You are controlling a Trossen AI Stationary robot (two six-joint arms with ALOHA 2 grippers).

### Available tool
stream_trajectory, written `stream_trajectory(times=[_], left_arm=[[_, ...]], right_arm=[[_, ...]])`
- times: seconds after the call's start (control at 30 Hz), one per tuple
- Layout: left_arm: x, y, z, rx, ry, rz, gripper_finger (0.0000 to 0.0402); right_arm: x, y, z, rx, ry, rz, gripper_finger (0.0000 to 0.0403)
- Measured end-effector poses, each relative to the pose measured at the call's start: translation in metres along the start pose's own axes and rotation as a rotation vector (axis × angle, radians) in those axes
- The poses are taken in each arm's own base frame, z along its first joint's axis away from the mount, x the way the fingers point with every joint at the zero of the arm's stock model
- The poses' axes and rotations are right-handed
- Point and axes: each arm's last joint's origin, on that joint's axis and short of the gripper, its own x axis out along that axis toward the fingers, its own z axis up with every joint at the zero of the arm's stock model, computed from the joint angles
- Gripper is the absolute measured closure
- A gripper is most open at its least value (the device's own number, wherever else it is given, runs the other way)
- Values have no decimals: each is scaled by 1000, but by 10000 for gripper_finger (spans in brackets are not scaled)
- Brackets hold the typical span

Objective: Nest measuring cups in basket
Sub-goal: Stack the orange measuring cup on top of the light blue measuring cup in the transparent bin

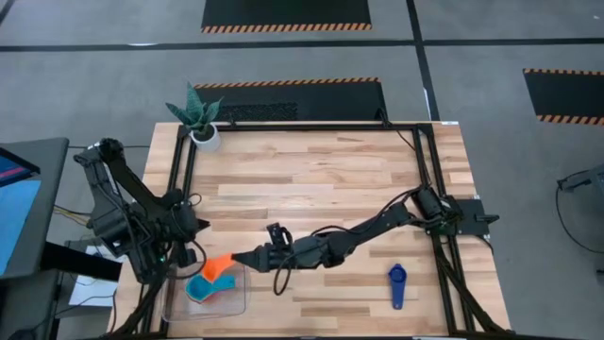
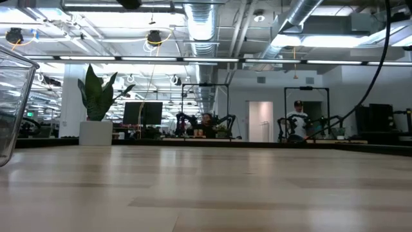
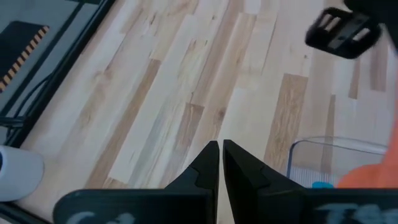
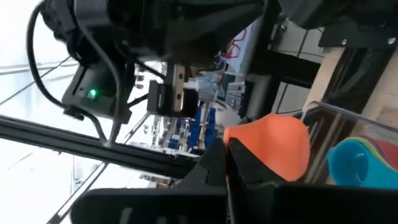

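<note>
- Right tool (image 1: 242, 258) grasps the orange cup (image 1: 220, 269) over the basket (image 1: 236, 304), ready to nest it among cups there.
- Dark blue cup (image 1: 396, 283) lies far from the basket.
- Left tool (image 3: 220, 163) waits clenched, empty, beside the basket.

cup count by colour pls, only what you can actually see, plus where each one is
Orange-red cup, held by the right gripper over the basket: 1
Light blue cup, in the basket: 1
Dark blue cup, loose on the table: 1
Green-yellow rims nested beside the light blue cup: cannot separate into a count
Total clearly visible: 3
</note>
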Motion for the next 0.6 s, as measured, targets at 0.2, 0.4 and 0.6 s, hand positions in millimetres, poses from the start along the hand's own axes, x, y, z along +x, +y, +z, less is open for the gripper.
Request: stream_trajectory(times=[0.2,0.4,0.6], left_arm=[[0,0,0,-2,2,0,391],[0,0,0,-1,9,-2,391],[0,0,-1,-3,35,-11,391]], right_arm=[[27,-22,-28,56,58,39,399],[56,-23,-45,114,116,179,399],[67,-40,-52,135,140,106,399]])
